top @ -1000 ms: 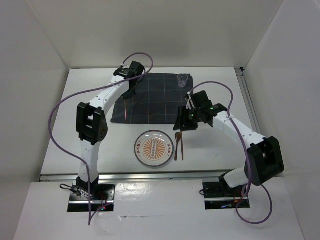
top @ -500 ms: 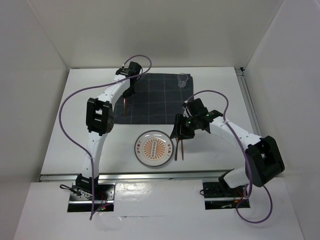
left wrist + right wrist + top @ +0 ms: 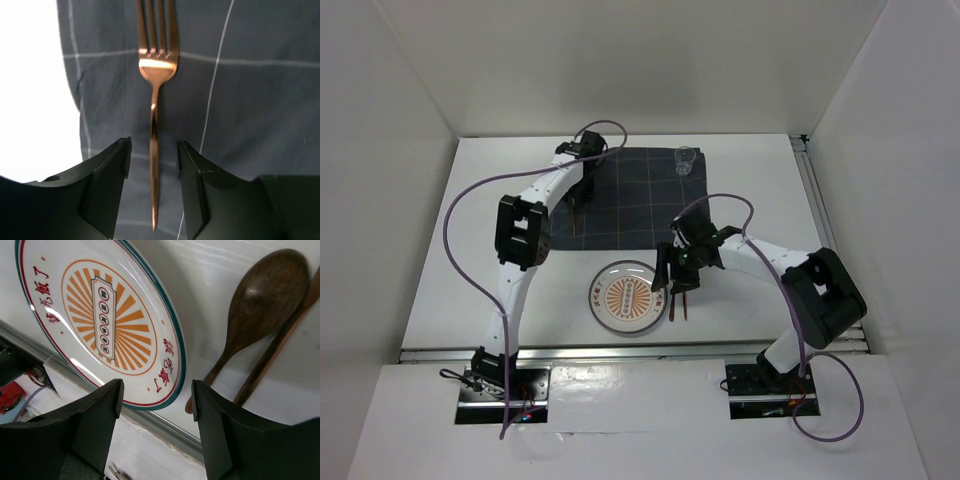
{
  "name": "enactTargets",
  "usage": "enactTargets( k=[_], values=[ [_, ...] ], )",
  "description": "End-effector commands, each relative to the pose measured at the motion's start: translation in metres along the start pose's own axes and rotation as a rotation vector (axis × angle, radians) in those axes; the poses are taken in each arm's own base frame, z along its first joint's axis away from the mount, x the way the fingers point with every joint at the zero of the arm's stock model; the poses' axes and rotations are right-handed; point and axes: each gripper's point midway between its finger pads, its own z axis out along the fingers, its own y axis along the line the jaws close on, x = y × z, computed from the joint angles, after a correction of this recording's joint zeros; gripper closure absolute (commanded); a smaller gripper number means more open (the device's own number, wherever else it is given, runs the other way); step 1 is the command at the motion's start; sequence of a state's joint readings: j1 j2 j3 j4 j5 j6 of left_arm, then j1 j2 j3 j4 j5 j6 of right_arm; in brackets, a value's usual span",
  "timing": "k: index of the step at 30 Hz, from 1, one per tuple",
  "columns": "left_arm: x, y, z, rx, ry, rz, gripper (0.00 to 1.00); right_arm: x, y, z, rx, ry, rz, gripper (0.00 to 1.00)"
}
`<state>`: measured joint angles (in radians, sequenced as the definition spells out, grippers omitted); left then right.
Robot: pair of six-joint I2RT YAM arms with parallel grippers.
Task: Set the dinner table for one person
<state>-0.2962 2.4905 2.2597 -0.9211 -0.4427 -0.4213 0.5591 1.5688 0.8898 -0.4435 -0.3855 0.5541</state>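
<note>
A copper fork (image 3: 157,65) lies on the dark grey checked cloth (image 3: 260,100), tines pointing away from the wrist camera. My left gripper (image 3: 153,155) is open around its handle, with a gap on each side. In the top view this gripper (image 3: 580,190) is over the cloth's left part. My right gripper (image 3: 157,395) is open and empty above the right rim of a white plate (image 3: 100,315) with an orange sunburst. A wooden spoon (image 3: 260,300) and a slim wooden utensil (image 3: 285,340) lie to the right of the plate on the white dinner table (image 3: 490,270).
A clear plastic cup (image 3: 685,160) stands at the cloth's (image 3: 630,200) far right corner. The plate (image 3: 625,297) sits near the table's front rail (image 3: 620,350). White walls close in on the left, back and right.
My left gripper has opened and let go of the fork, which now rests on the cloth. My right gripper has moved left and nearer, over the plate's rim, and opened wider.
</note>
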Motion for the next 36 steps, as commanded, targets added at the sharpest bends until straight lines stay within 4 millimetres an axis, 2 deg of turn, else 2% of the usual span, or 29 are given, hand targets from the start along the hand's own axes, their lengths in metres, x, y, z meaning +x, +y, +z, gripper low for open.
enactTargets(
  k=[1,2,3,7,9,13,14,15,18,19,22,25,29,31,34,36],
  values=[
    [-0.023,0.014,-0.055,0.035,-0.071,-0.038,0.42,-0.008,0.008,0.006,-0.034,-0.045,-0.023,0.34],
    [-0.024,0.017,-0.062,0.036,-0.075,-0.039,0.42,-0.007,0.006,0.009,-0.029,-0.038,-0.020,0.34],
    [-0.030,0.022,-0.078,0.045,-0.100,-0.051,0.42,-0.010,0.007,0.011,-0.035,-0.048,-0.024,0.34],
    [-0.038,0.039,-0.121,0.061,-0.143,-0.071,0.42,-0.004,0.000,0.024,-0.020,-0.018,-0.031,0.35],
    [-0.042,0.044,-0.139,0.081,-0.168,-0.092,0.42,-0.007,0.001,0.026,-0.027,-0.029,-0.036,0.40],
    [-0.033,0.059,-0.180,0.130,-0.187,-0.113,0.42,-0.008,0.003,0.031,-0.040,-0.039,-0.051,0.48],
    [-0.028,0.057,-0.176,0.135,-0.170,-0.106,0.42,-0.007,0.004,0.031,-0.047,-0.034,-0.060,0.51],
    [-0.026,0.063,-0.189,0.141,-0.182,-0.122,0.42,-0.007,0.004,0.031,-0.047,-0.034,-0.060,0.53],
    [-0.016,0.068,-0.198,0.153,-0.176,-0.130,0.42,-0.004,0.006,0.033,-0.054,-0.035,-0.073,0.63],
    [-0.014,0.071,-0.207,0.164,-0.181,-0.132,0.42,-0.004,0.006,0.033,-0.054,-0.035,-0.073,0.66],
    [-0.011,0.076,-0.216,0.168,-0.187,-0.144,0.42,-0.002,0.005,0.032,-0.053,-0.034,-0.072,0.86],
    [-0.002,0.082,-0.227,0.175,-0.180,-0.141,0.42,-0.010,0.016,0.020,-0.073,-0.062,-0.086,1.00],
    [0.001,0.092,-0.246,0.187,-0.207,-0.162,0.42,-0.025,0.048,-0.015,-0.139,-0.116,-0.141,1.00],
    [0.005,0.096,-0.255,0.199,-0.214,-0.164,0.42,-0.041,0.071,-0.033,-0.188,-0.168,-0.183,1.00],
    [0.011,0.097,-0.253,0.196,-0.202,-0.169,0.42,-0.056,0.097,-0.057,-0.241,-0.215,-0.224,1.00],
    [0.010,0.098,-0.257,0.199,-0.210,-0.172,0.42,-0.067,0.105,-0.067,-0.263,-0.246,-0.241,1.00]
  ],
)
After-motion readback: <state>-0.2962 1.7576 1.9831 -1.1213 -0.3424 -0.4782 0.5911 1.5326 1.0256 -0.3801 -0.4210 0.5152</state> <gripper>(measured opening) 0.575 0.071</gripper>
